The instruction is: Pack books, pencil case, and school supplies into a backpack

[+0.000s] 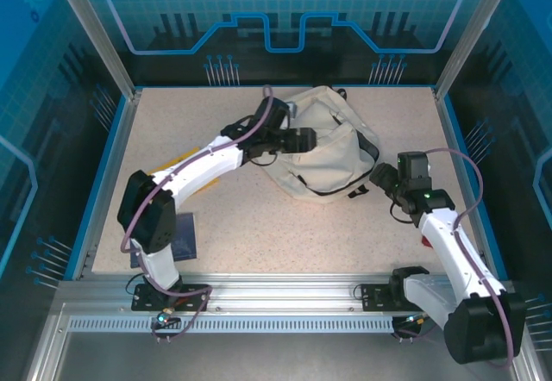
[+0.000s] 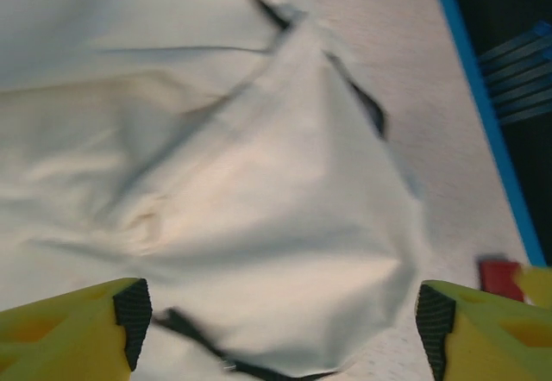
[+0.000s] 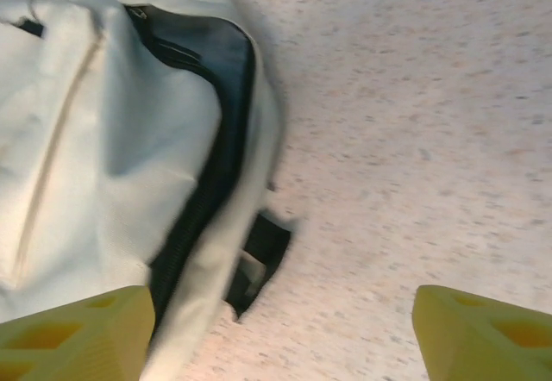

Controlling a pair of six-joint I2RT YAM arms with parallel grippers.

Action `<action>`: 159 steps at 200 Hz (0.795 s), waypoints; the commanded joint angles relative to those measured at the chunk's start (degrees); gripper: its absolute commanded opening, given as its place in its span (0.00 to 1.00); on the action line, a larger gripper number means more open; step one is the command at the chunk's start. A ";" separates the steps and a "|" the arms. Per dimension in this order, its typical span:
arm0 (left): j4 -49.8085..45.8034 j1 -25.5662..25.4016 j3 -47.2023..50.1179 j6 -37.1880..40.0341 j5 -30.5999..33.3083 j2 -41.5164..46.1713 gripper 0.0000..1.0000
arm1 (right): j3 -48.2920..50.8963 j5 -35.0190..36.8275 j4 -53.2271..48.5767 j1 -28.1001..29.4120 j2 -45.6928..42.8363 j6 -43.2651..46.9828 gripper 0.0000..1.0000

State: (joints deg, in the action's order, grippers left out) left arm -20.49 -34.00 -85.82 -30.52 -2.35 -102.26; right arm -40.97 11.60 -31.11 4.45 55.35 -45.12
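Left pincer: the left gripper (image 2: 280,316) hangs over the backpack (image 1: 332,161), fingers spread wide, nothing in them.
Right pincer: the right gripper (image 3: 280,325) gapes too and is empty, just beside the bag's right edge and its black strap (image 3: 259,260).
Backpack: slumped mid-table, toward the far side (open mouth visible along its right edge).
Books: a dark book (image 1: 186,239) lies by the left arm's base, well apart from the bag.
Risk: limp fabric could bunch or slide under a pinch, and the strap could snag a finger.
Room: bare table (image 1: 285,226) in front; the blue rim (image 1: 457,165) is near on the right.
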 commanded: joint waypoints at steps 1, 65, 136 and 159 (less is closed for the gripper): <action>-4.15 5.66 4.59 -3.84 6.69 2.40 0.91 | -3.25 1.34 -8.53 0.28 -1.29 6.82 0.89; -9.51 21.54 9.26 -6.74 13.36 -1.42 0.99 | -6.22 -11.73 -1.66 2.75 0.62 7.90 0.99; -16.67 25.91 -0.23 -6.63 13.78 -13.74 0.99 | -7.51 -13.18 -1.32 4.76 1.38 6.43 1.00; -18.85 25.91 -1.87 -6.05 15.61 -16.45 0.99 | -7.75 -13.31 -1.76 4.88 1.42 6.36 1.00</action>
State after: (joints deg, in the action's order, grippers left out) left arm -35.09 -8.40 -85.25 -36.58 11.07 -116.66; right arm -46.63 -0.54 -32.51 8.38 56.64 -38.54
